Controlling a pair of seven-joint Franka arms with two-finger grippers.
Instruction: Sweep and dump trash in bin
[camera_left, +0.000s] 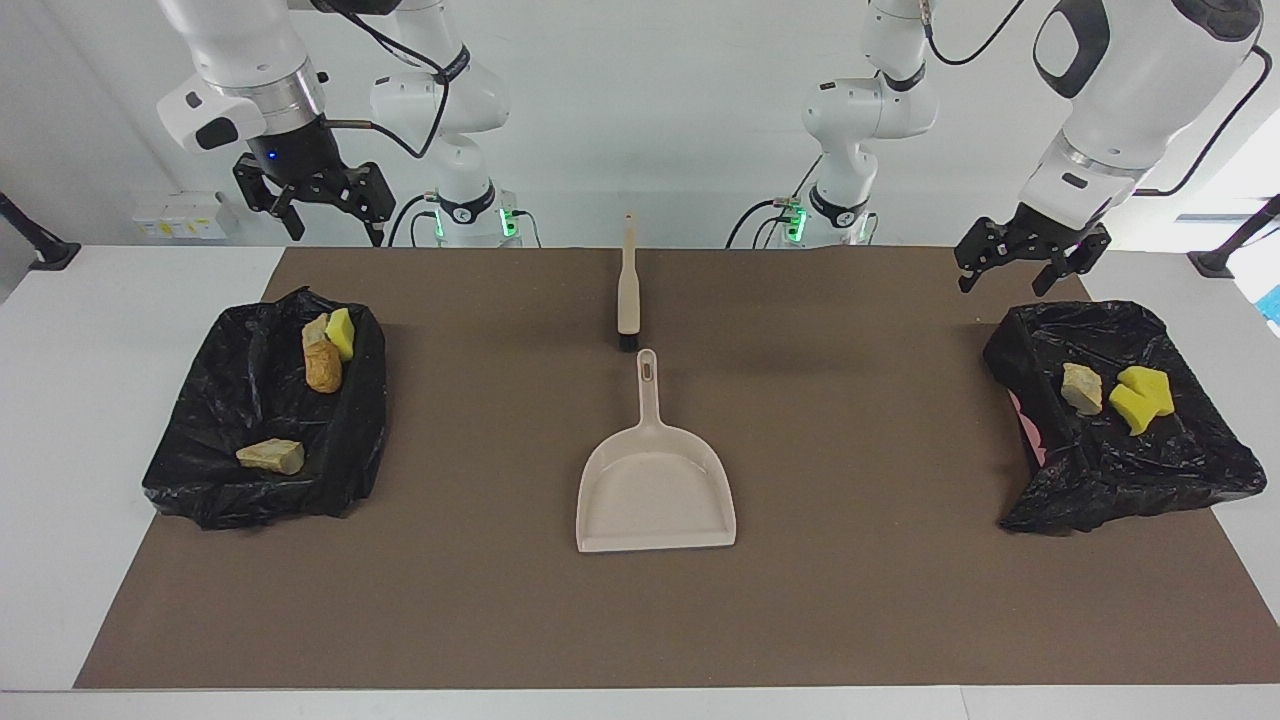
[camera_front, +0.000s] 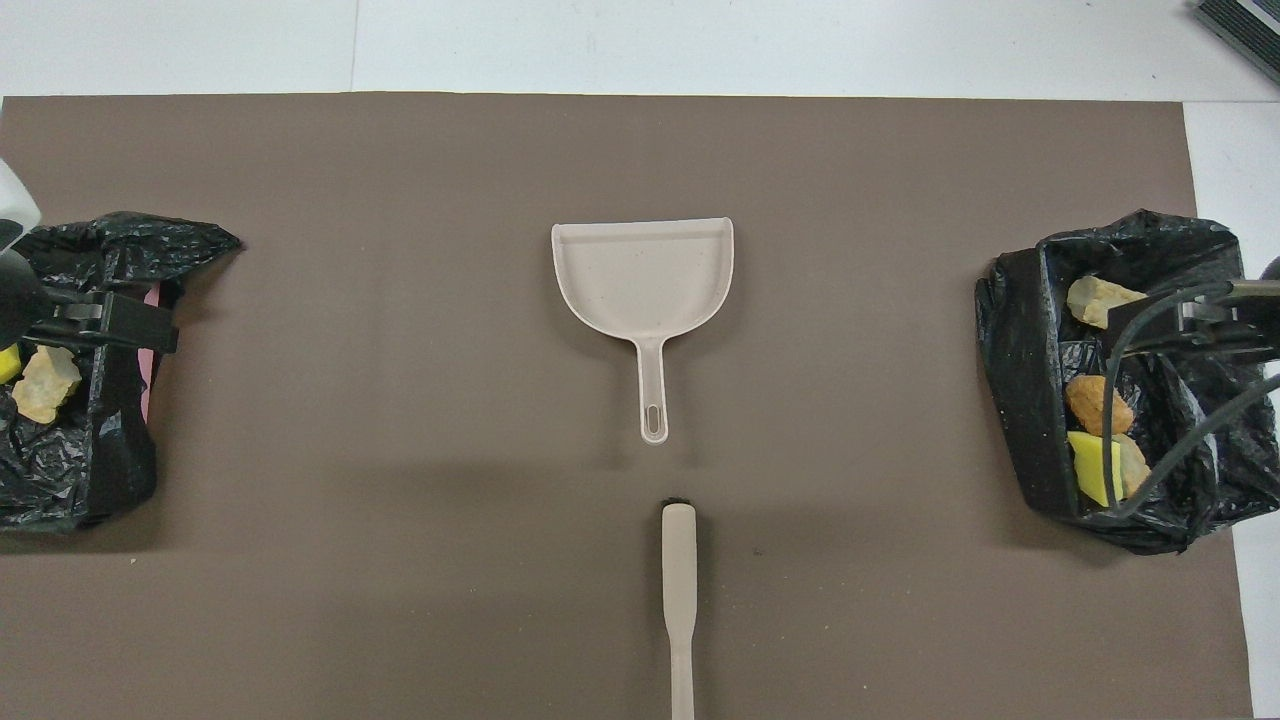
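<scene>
Trash is being kept in both lined bins while the tools are left lying untouched between them.

The fingers of the right gripper (camera_left: 325, 215) are being held spread and empty above the table edge by the black-bag-lined bin at the right arm's end (camera_left: 350, 440); those of the left gripper (camera_left: 1020, 265), likewise spread on nothing, are being held near the second black-lined bin (camera_left: 1150, 480). The trash, yellow sponge chunks (camera_left: 341, 333) and tan bread-like lumps (camera_left: 272, 456), is being contained in these bins, more of it (camera_left: 1143, 397) at the right arm's end. The beige plastic dustpan (camera_left: 655, 485) is lying flat at mid-mat with its handle toward the robots, and the beige hand brush (camera_left: 628, 295) just nearer them, seemingly for easy pickup. No loose piece is being shown on the brown mat (camera_left: 850, 600), so the sweeping is judged finished.
</scene>
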